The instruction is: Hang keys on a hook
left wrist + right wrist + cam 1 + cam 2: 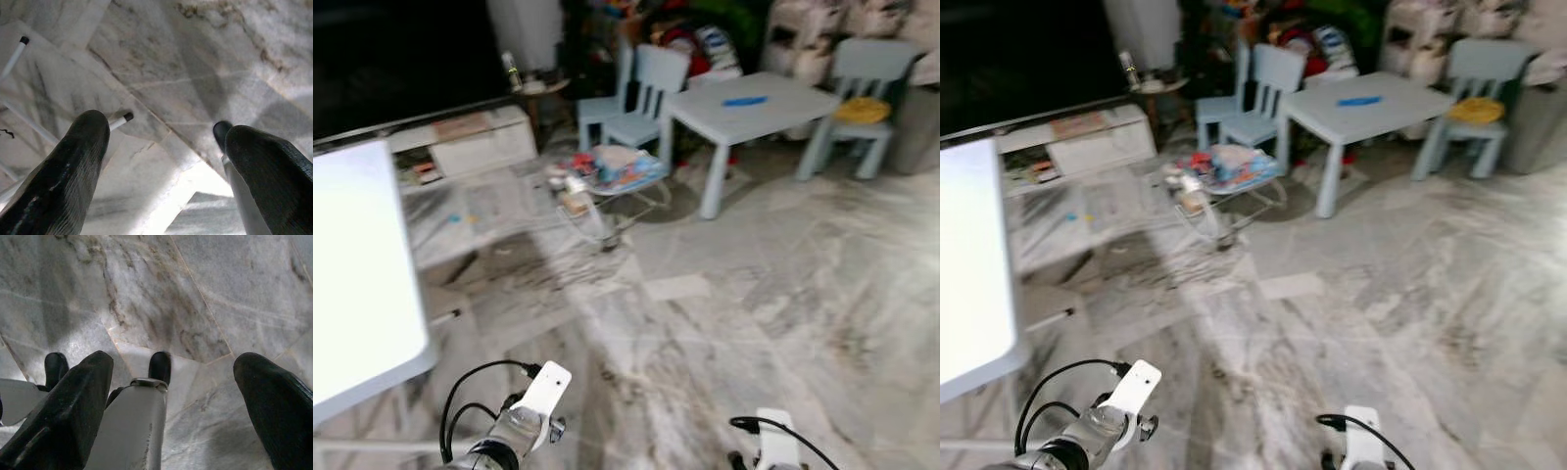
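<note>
Marble floor [195,58] lies beyond both pairs of fingers, and nothing sits between either pair. On the left gripper [166,161] the jaws stand well apart, with only veined tiles and thin white table legs [14,54] past the tips. On the right gripper [176,396] the jaws are likewise spread and hold nothing.

Neither keys nor hook can be made out, so progress cannot be judged: these empty jaws would fit keys yet to be fetched as well as keys already hung somewhere out of sight. Both arms hang low over bare floor, far from the children's table [754,103].
</note>
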You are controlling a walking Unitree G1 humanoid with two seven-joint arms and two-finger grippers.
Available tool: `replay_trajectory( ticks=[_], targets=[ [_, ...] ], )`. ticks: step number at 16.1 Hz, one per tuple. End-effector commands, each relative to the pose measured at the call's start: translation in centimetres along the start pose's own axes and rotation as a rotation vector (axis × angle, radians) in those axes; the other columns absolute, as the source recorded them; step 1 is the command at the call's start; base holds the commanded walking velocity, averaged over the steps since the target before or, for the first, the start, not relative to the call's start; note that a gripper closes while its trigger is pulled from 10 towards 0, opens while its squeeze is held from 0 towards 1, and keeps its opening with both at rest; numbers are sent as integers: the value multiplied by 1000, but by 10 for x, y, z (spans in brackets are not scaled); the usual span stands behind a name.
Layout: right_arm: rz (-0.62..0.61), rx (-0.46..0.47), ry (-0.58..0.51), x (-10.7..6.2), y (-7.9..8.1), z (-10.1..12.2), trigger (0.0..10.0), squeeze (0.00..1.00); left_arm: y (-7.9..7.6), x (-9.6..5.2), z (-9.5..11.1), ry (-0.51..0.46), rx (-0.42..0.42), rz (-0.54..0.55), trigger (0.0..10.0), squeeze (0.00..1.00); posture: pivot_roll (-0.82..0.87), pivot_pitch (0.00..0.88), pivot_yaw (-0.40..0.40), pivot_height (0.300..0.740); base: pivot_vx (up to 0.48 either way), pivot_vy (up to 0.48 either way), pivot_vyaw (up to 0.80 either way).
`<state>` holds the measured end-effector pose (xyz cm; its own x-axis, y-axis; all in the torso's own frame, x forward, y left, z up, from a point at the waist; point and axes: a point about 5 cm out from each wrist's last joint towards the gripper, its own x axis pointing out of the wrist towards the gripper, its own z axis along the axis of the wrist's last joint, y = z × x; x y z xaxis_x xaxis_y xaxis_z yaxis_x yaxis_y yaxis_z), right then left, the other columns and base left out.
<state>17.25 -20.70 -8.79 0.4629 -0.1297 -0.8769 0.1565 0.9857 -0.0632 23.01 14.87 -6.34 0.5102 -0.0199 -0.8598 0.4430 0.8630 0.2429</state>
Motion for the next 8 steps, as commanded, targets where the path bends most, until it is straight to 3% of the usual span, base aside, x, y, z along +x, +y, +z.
replay_trajectory(
  ticks=[1, 3, 5, 7, 8],
  targets=[
    [-53, 51, -5, -1, -11, -5, 10000, 0, -10, 0, -1, 5, 36, -15, 10000, 0, -68, 0, 76, 740, 0, 0, 0],
    [-86, 70, 17, -2, -14, -11, 10000, 0, -12, 0, -3, 15, 85, -26, 10000, 0, -55, 0, 74, 740, 0, 0, 0],
    [-98, 79, 27, -2, -15, -16, 10000, 0, -13, 0, -8, 18, 32, -8, 10000, 0, -58, 0, 72, 740, 0, 0, 0],
    [-74, -13, 25, -2, -13, -15, 10000, 0, -12, 0, -11, 27, -7, 0, 10000, 0, -67, 0, 31, 740, 0, 0, 0],
    [-37, -123, 23, -2, -10, -13, 10000, 0, -10, 0, -12, 26, -22, 10, 10000, 0, -54, 0, 0, 740, 0, 0, 0]
  ],
)
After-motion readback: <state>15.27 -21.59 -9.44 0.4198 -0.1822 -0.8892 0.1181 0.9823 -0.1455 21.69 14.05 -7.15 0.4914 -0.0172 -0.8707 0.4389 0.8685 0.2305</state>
